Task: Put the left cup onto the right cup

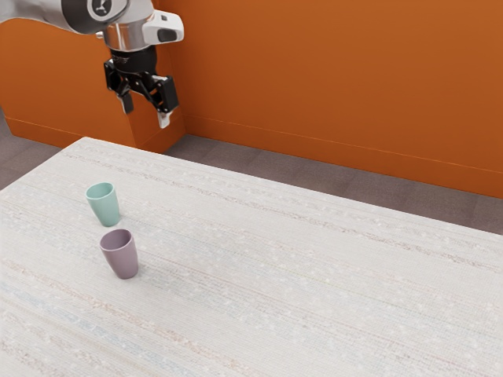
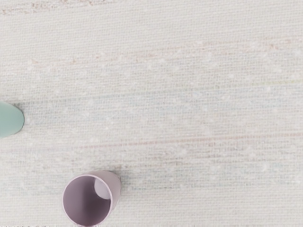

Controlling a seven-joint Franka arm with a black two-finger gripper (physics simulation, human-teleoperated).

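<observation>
Two small cups stand upright near the exterior view's left side of the whitish table (image 1: 299, 267). The teal cup (image 1: 104, 204) is the farther one, and the mauve cup (image 1: 119, 253) stands just in front of it, a short gap apart. My black gripper (image 1: 145, 108) hangs high above the table's far left corner, well above both cups, open with nothing between its fingers. In the wrist view I look straight down into the mauve cup (image 2: 91, 198), which is empty, and an edge of the teal cup (image 2: 9, 120) shows beside it.
An orange wall (image 1: 330, 71) with a baseboard runs behind the table, with grey floor (image 1: 314, 169) between them. The tabletop stretches wide toward the exterior view's right of the cups.
</observation>
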